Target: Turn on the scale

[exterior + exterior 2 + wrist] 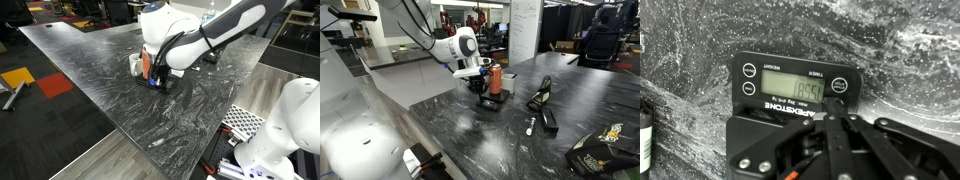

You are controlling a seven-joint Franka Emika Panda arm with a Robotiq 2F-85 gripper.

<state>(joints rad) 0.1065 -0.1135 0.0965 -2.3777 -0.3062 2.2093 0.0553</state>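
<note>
The scale [790, 85] is a flat black device whose front panel carries a display showing digits and three round buttons. In both exterior views it lies on the dark marble table [100, 70] [470, 140] as a low black platform [490, 104] [163, 86]. An orange can [495, 79] [147, 65] stands upright on it. My gripper [835, 108] [480, 88] [160, 80] is shut. Its joined fingertips point down onto the panel just beside the right-hand button [838, 85]. The gripper body hides the rest of the platform in the wrist view.
A white cup [508, 79] [135, 65] stands beside the can. A black handheld device [542, 95], a small white marker [530, 126] and a dark snack bag [605, 148] lie further along the table. A white perforated rack [245, 120] sits by the table edge.
</note>
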